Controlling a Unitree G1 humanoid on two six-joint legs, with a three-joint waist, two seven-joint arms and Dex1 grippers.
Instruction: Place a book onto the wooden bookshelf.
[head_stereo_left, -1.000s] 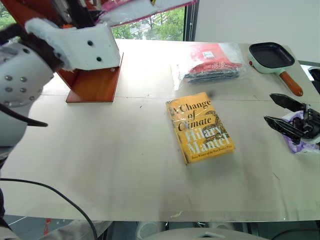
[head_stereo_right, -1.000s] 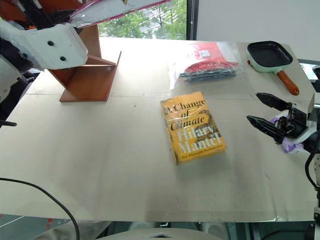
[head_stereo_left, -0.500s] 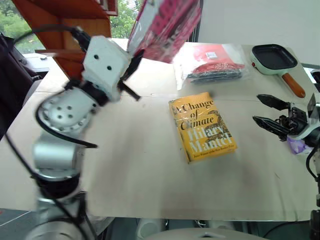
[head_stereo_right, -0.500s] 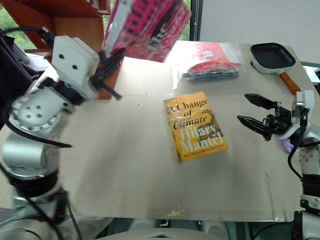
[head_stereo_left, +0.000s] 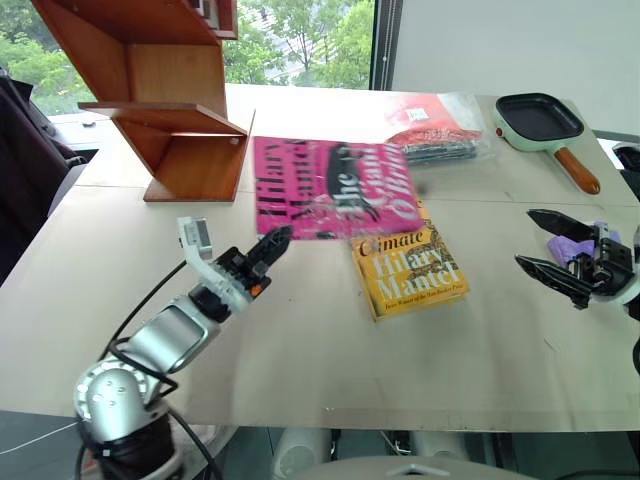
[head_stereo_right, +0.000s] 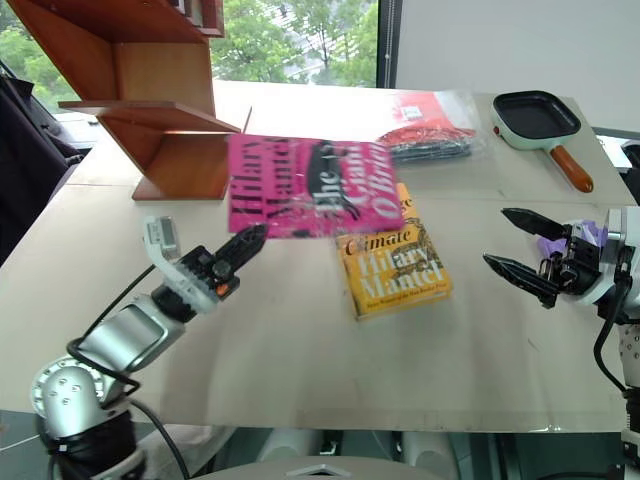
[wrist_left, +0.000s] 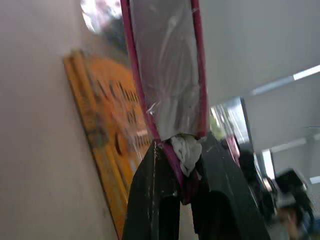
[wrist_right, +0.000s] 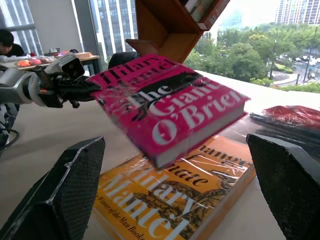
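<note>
Now the left pincer (head_stereo_left: 272, 243) grips the book (head_stereo_left: 335, 188), held flat, its long axis crosswise.

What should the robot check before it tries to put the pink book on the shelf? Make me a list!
1. Left gripper shut on the pink book: ok, its fingers pinch one edge.
2. Grip firm enough: cannot tell; only the edge is pinched, so the book might droop or slip.
3. Book clear of the yellow book: ok in the right wrist view, where it hangs above it.
4. Shelf has a free board: ok, the lower slanted boards are bare.
5. Way from book to shelf clear: ok, bare table lies between them.
6. Right gripper out of the way: ok, open and off to the side.
</note>
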